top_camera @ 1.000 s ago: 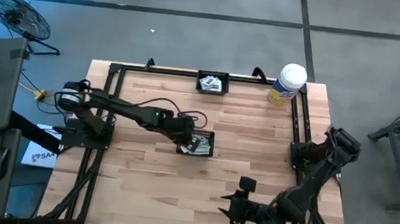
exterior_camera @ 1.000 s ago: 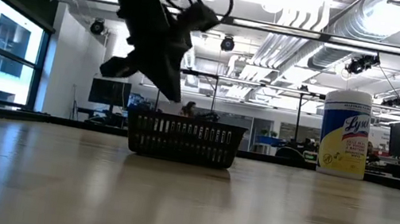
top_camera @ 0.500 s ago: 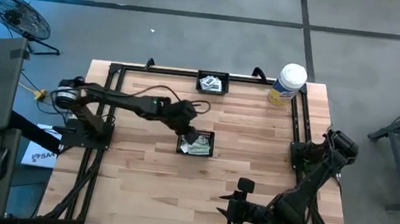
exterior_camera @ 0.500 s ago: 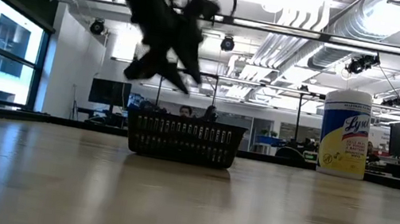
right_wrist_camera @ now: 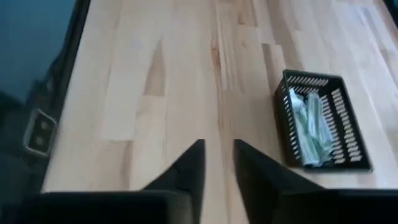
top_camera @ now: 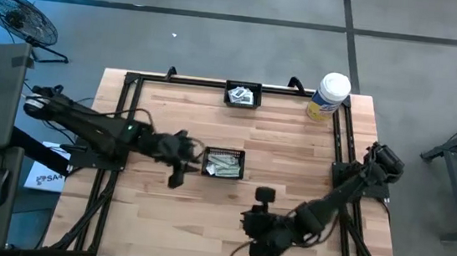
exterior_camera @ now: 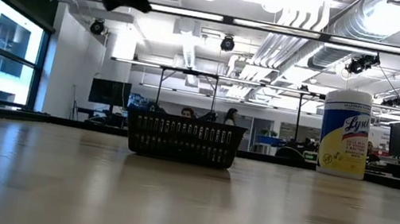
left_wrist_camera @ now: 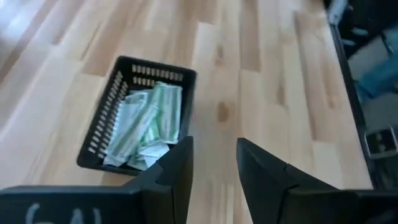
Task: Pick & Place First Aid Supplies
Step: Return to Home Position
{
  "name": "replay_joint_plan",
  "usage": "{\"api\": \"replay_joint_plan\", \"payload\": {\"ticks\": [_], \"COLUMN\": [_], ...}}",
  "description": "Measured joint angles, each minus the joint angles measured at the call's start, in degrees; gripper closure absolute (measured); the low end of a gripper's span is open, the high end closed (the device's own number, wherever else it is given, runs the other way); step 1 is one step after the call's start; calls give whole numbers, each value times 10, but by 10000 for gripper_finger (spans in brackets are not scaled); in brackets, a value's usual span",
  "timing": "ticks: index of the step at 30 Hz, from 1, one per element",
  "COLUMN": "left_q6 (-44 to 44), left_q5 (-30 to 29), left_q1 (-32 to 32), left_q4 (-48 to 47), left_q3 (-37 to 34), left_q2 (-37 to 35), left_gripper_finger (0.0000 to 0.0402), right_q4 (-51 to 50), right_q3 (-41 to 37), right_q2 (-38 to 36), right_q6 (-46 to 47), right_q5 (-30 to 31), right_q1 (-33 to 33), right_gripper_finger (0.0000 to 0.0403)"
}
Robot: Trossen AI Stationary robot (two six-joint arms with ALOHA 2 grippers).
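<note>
Left pincer point(left_wrist_camera: 213, 148) hovers above the counter point(top_camera: 294, 143), fingers slightly spread, nothing between; black basket point(left_wrist_camera: 155, 67) just ahead of its tips, holding green-and-white bandage strips point(left_wrist_camera: 146, 127); right pincer point(right_wrist_camera: 217, 149) over bare counter, narrowly spread, empty; second basket point(top_camera: 242, 105) with white square packets point(top_camera: 240, 92) well beyond both.

One table point(top_camera: 292, 164) carries two black baskets, a middle basket point(left_wrist_camera: 102, 127) and a far basket point(top_camera: 227, 95). One white-and-yellow canister point(top_camera: 328, 96) stands at the far right corner. There are two arms, ending in the left gripper point(left_wrist_camera: 214, 143) and the right gripper point(right_wrist_camera: 218, 143), each with two jaws. The middle basket holds a heap of green-and-white strips point(left_wrist_camera: 148, 121), perhaps five or six, too overlapped to count surely. The far basket shows at least two white packets point(top_camera: 241, 93).
</note>
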Motion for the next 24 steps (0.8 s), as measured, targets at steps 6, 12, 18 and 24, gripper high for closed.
{"api": "replay_joint_plan", "payload": {"ticks": [6, 12, 18, 24], "left_q6": [50, 132, 154, 153], "left_q5": [-3, -21, -168, -141], "left_q1": [-49, -47, -47, -47], "left_q4": [134, 207, 201, 197], "left_q3": [-114, -190, -211, -211], "left_q2": [-58, -67, -67, -67], "left_gripper_finger": [280, 280, 280, 280], "right_q4": [25, 48, 94, 164], "right_q3": [0, 0, -25, -107], "right_q2": [0, 0, -5, -52], "right_q6": [-126, -221, -306, -338], "right_q5": [-65, -129, -199, -240], "right_q1": [-68, -132, -202, -264], "right_gripper_finger": [397, 382, 401, 398]}}
